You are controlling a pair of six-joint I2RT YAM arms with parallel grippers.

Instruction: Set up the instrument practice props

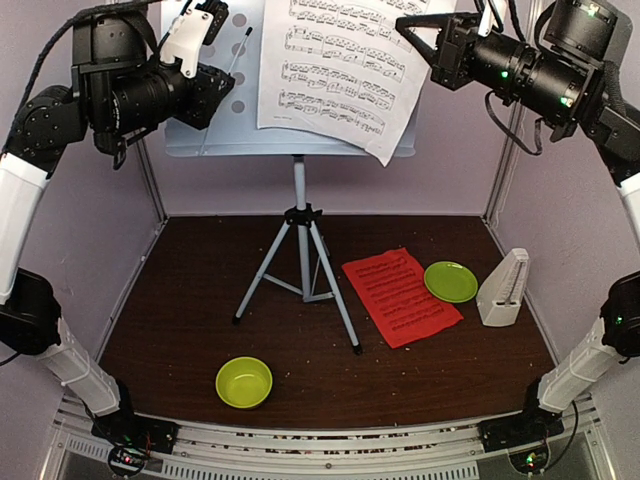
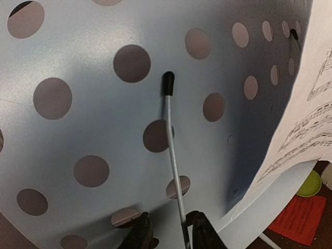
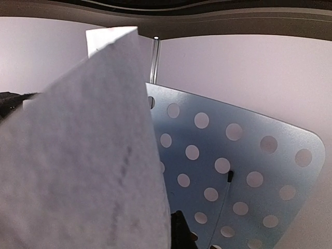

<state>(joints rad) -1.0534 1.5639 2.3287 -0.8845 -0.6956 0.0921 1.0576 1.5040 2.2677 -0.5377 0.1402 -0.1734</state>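
Note:
The pale perforated music stand (image 1: pixel 205 135) stands on grey tripod legs (image 1: pixel 300 270) at the back middle. A white sheet-music page (image 1: pixel 335 70) lies on its desk. My right gripper (image 1: pixel 412 30) is shut on the page's upper right edge; in the right wrist view the page (image 3: pixel 83 155) hides all but one dark finger (image 3: pixel 179 232). A thin grey page-holder arm with a black tip (image 2: pixel 171 140) lies across the desk. My left gripper (image 2: pixel 171 233) is open around its middle, the rod against the right finger. The red page (image 1: pixel 400 295) and the cream metronome (image 1: pixel 503 288) are on the table at right.
A lime-green plate (image 1: pixel 450 281) lies between the red page and the metronome. A lime-green bowl (image 1: pixel 244 381) sits near the front, left of centre. Pale walls and frame posts close the back and sides.

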